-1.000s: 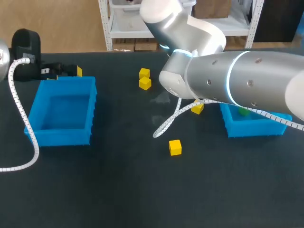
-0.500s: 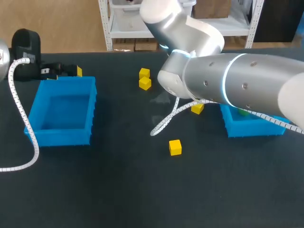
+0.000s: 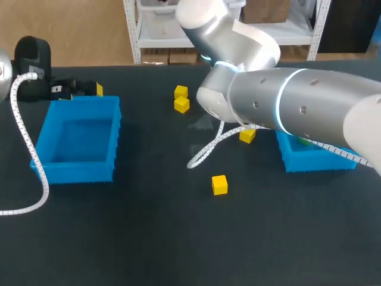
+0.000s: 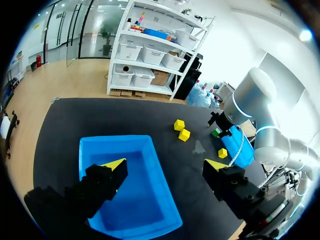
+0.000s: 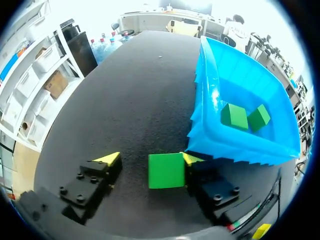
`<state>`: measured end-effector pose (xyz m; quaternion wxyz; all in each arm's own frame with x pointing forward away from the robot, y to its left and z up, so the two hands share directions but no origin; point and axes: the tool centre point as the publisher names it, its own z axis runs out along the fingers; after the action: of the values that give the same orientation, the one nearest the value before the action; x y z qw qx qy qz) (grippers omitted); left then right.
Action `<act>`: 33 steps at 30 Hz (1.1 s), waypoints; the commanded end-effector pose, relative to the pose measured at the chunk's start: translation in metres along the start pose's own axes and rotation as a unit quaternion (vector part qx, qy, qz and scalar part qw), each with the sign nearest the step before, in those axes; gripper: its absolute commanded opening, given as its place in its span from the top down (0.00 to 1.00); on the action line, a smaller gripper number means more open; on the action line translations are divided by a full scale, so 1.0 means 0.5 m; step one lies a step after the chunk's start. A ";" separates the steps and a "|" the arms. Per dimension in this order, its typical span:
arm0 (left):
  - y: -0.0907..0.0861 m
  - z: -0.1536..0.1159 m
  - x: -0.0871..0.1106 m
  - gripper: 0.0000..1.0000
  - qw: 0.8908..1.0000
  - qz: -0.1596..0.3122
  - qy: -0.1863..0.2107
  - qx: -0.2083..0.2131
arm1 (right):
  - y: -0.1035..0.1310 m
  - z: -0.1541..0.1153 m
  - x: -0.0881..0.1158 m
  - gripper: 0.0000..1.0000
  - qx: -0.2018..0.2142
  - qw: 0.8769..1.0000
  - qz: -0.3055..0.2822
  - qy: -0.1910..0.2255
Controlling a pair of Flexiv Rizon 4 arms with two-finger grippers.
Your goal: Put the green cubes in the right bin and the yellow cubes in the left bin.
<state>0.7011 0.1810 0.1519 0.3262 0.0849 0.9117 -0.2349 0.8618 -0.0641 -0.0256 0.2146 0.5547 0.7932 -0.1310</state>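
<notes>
So, right claw point(image 5: 151, 161) straddled a green cube point(image 5: 166, 170) but hadn't pinched it
Fingers were spread wide, cube leaning on one of them just outside the right bin point(image 5: 204, 122), where two more green cubes point(image 5: 234, 115) sat, so it looked like setup for a short hop over the wall. Left claw point(image 4: 165, 172) hung wide and empty over the left bin point(image 4: 115, 138), probably waiting on the yellow cubes point(image 3: 181, 105).
</notes>
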 end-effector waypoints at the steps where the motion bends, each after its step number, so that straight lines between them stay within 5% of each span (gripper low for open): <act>1: 0.005 -0.001 0.003 0.00 1.000 0.001 -0.003 0.006 | 0.002 0.002 0.002 0.60 0.000 1.000 0.000 -0.001; 3: 0.005 -0.001 0.003 0.00 1.000 0.001 -0.003 0.006 | 0.003 0.001 0.004 0.62 -0.001 1.000 0.000 -0.001; 10: 0.005 -0.001 0.003 0.00 1.000 0.001 -0.003 0.006 | 0.009 -0.003 0.012 0.98 -0.006 1.000 -0.013 -0.001; 24: 0.005 -0.001 0.003 0.00 1.000 0.001 -0.003 0.006 | 0.062 -0.102 0.012 1.00 -0.064 0.994 -0.086 -0.019; 33: 0.005 -0.001 0.003 0.00 1.000 0.001 -0.003 0.006 | 0.062 -0.202 -0.034 1.00 -0.108 0.988 -0.099 -0.038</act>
<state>0.7011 0.1810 0.1519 0.3262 0.0849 0.9117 -0.2349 0.8978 -0.0145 0.0560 0.2806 0.4466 0.8430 -0.1054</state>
